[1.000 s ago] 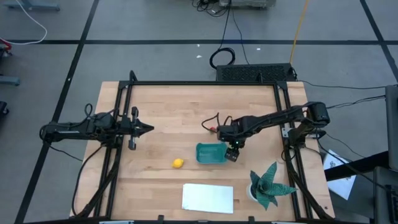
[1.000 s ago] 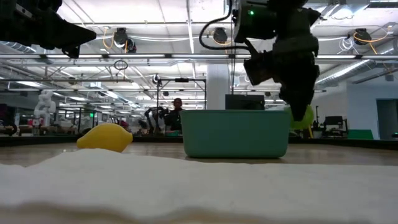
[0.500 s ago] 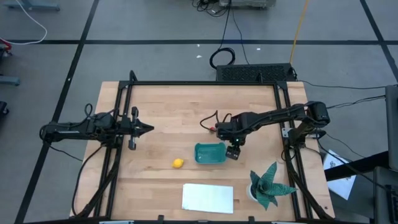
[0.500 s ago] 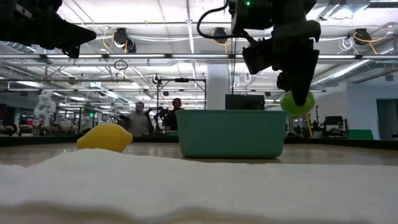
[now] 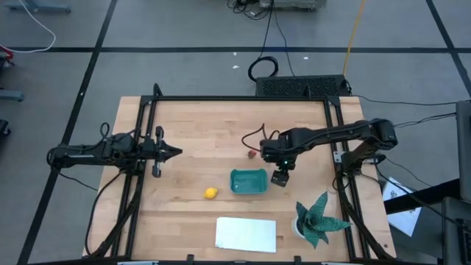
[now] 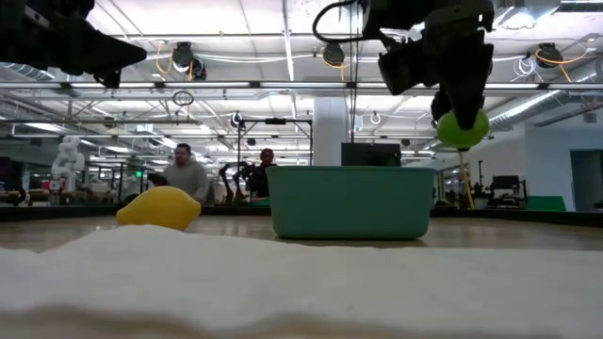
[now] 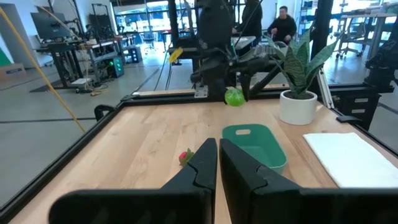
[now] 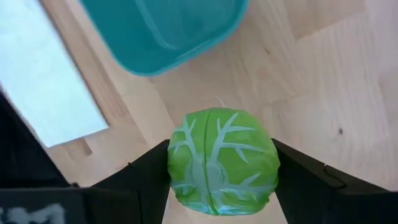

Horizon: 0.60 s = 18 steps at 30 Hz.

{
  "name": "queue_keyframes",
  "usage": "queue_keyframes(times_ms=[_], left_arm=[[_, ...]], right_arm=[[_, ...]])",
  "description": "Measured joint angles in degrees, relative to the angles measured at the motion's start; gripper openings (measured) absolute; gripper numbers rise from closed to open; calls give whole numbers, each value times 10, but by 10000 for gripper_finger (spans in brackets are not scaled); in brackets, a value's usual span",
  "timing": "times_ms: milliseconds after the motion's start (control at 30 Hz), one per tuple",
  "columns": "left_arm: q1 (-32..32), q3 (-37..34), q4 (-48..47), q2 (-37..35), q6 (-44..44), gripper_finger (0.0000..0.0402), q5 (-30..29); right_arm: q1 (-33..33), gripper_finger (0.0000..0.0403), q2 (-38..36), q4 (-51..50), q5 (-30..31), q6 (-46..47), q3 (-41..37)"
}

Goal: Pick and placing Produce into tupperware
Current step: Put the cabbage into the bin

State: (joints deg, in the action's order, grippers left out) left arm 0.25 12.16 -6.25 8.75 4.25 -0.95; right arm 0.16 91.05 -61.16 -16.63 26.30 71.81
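Note:
My right gripper (image 5: 279, 177) hangs over the table just off the right end of the teal tupperware (image 5: 249, 182), shut on the round light-green piece of produce (image 8: 222, 160). In the low view that piece (image 6: 463, 129) is higher than the tub's rim (image 6: 353, 169). The yellow lemon (image 5: 210, 193) lies on the wood left of the tub. The small red piece (image 5: 251, 154) lies on the table beyond the tub's far side. My left gripper (image 5: 176, 152) is shut and held level above the table's left side, touching nothing. My right gripper pinches the light-green piece by two opposite sides (image 8: 177, 163) between its two fingers (image 8: 298, 180), at their free ends. The fingers come from above, pointing steeply down. The piece is lifted clear of the table and hangs below the fingers.
A flat white sheet (image 5: 246, 234) lies near the front edge, and a potted spiky plant (image 5: 318, 218) stands at the front right. A black frame (image 5: 239, 99) runs along the table's far and side edges. People stand in the room behind.
My right gripper has risen with the light-green piece, which was down beside the tub's right end and now hangs above the level of the rim. The gripper has stayed shut on it.

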Motion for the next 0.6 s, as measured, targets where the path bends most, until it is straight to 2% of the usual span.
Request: queue_keyframes(times_ms=[333, 600], left_arm=[[0, 0, -1, 0, 0, 24, -6], [0, 0, -2, 0, -1, 24, -6]], right_arm=[[-1, 229, -27, 116, 3, -54, 0], [-1, 230, -27, 128, 1, -64, 0]])
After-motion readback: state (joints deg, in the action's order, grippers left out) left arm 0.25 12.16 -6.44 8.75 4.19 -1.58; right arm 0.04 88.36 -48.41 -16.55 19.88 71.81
